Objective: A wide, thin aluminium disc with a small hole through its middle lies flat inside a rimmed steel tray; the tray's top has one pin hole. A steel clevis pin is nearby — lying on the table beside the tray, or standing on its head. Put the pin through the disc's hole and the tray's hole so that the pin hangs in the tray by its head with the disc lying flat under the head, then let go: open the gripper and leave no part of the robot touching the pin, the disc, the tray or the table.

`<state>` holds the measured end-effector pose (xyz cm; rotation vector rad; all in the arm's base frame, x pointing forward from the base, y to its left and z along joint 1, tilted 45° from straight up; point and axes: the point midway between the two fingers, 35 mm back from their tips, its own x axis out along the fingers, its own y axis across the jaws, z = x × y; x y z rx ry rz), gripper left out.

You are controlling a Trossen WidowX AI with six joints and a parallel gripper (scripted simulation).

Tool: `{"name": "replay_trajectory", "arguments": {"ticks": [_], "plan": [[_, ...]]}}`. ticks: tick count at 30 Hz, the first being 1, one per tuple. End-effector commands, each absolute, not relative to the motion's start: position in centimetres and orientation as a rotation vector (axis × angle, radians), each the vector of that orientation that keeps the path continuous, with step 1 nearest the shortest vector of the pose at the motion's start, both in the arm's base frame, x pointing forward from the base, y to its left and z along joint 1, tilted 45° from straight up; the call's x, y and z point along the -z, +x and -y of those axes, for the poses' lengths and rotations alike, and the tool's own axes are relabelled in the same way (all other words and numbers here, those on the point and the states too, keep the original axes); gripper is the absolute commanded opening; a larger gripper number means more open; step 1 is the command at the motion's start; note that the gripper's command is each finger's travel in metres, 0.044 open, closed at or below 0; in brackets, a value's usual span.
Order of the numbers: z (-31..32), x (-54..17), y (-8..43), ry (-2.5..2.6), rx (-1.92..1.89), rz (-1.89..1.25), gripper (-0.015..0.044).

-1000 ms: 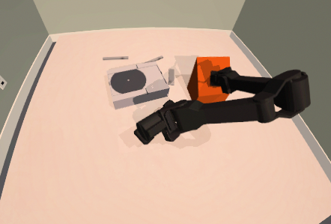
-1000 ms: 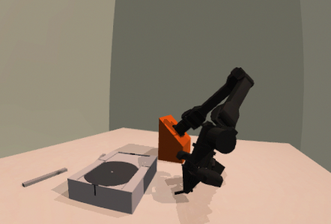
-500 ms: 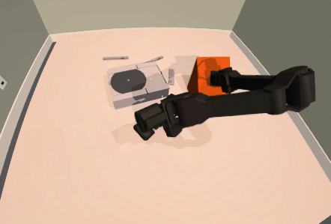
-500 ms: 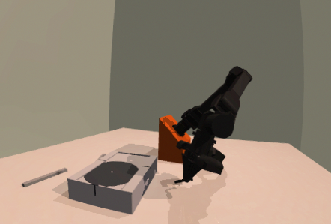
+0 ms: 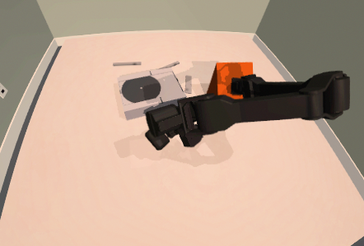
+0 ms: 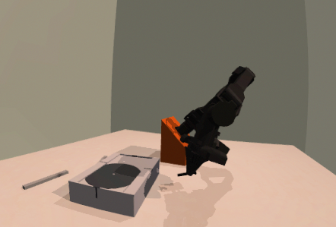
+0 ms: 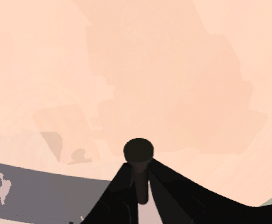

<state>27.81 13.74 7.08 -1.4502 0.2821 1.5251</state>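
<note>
The fingers are clamped on the pin (image 7: 138,150); its round head stands clear beyond the fingertips, its shank between them. The gripper (image 6: 187,174) (image 7: 139,167) is apart from the tray. Seen from above, the steel tray (image 5: 133,112) (image 6: 100,202) (image 7: 47,192) lies just beside the gripper. The dark disc (image 5: 133,90) (image 6: 103,180) lies flat inside the tray, away from the fingers. Farther from the fingers, past the tray, a thin grey bar (image 5: 127,63) (image 6: 45,179) lies on the table (image 5: 206,203) (image 6: 198,214) (image 7: 187,60). An orange wedge-shaped block (image 5: 236,69) (image 6: 171,149) stands near the gripper, under part of the arm.
</note>
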Motion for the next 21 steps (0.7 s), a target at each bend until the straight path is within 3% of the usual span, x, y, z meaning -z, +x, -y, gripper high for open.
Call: {"name": "replay_trajectory", "arguments": {"ticks": [1,21], "plan": [[-13.4,-6.8,28.2,-1.370,-1.505,-0.357,0.0000],[-10.9,-5.2,31.0,-0.804,-1.286,-0.829,0.0000]]}}
